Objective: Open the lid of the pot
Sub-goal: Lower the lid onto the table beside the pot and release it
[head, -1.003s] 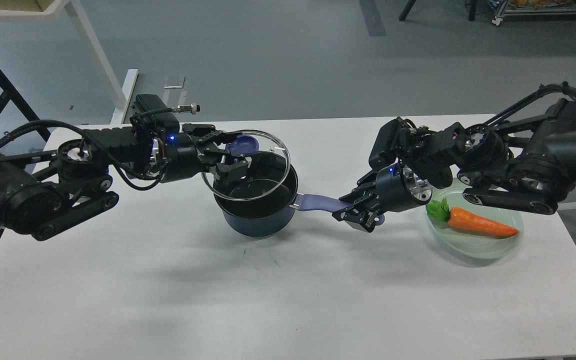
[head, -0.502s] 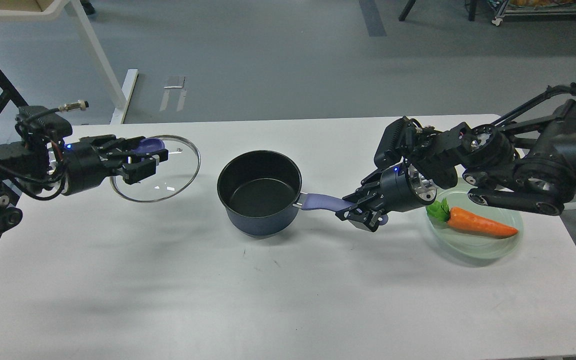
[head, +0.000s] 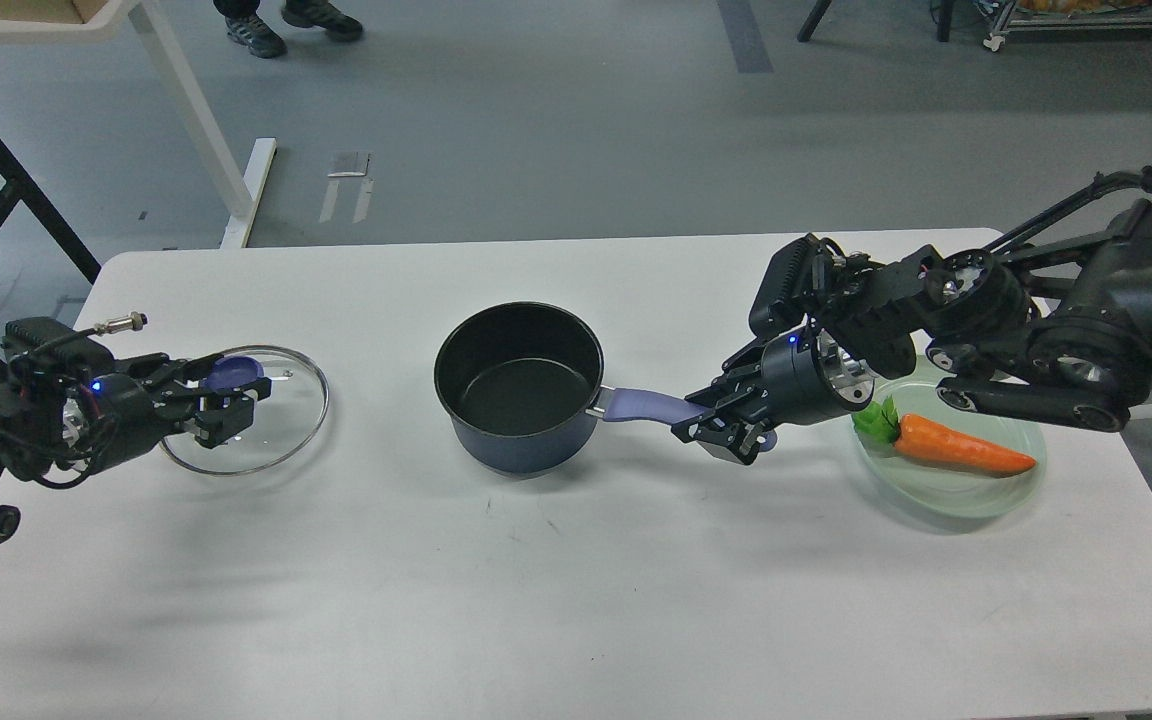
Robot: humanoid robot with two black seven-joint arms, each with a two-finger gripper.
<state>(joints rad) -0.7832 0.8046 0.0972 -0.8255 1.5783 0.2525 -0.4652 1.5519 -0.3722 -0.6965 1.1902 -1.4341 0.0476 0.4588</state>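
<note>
Left gripper point(head: 226, 400) jaws clenched on the purple knob of the round glass lid point(head: 246, 412), low over the white tabletop point(head: 576, 560), glass looks fragile and slick so grip the knob; right gripper point(head: 726, 425) jaws clamp the dark blue saucepan's point(head: 519, 385) purple handle.

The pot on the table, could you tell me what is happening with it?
The lid is already off. The left pincer grips the glass lid by its purple knob, low over the table's left side. The right pincer clamps the pot's purple handle. The pot looks empty.
</note>
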